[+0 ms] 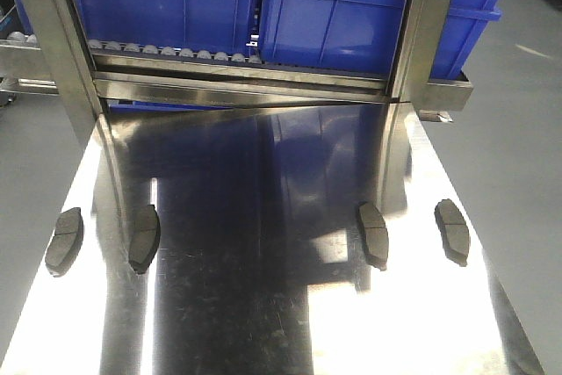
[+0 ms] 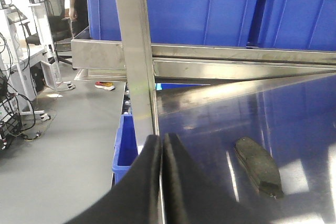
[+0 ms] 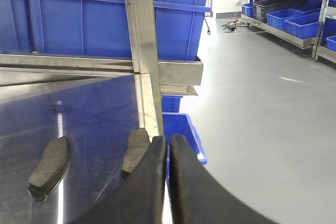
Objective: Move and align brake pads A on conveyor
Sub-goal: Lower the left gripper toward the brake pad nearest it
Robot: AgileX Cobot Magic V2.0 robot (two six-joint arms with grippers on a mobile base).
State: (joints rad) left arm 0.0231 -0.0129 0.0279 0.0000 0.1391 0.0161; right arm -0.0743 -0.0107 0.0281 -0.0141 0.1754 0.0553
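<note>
Four dark grey brake pads lie apart on the shiny steel tabletop point(image 1: 263, 305): two at the left point(image 1: 64, 241) point(image 1: 145, 237) and two at the right point(image 1: 372, 234) point(image 1: 452, 230). The charcoal conveyor is out of view. My left gripper point(image 2: 161, 140) is shut and empty above the table's left edge, with one pad point(image 2: 258, 166) to its right. My right gripper point(image 3: 168, 141) is shut and empty above the table's right edge, with one pad point(image 3: 136, 149) just left of its tip and another point(image 3: 50, 167) farther left. Neither gripper shows in the front view.
Blue bins point(image 1: 176, 2) stand on a steel roller rack point(image 1: 237, 72) behind the table, with upright steel posts point(image 1: 61, 50) at both back corners. A blue bin sits on the floor beside each table edge point(image 2: 125, 148) point(image 3: 181, 129). Shelving with bins point(image 3: 294, 14) stands far right.
</note>
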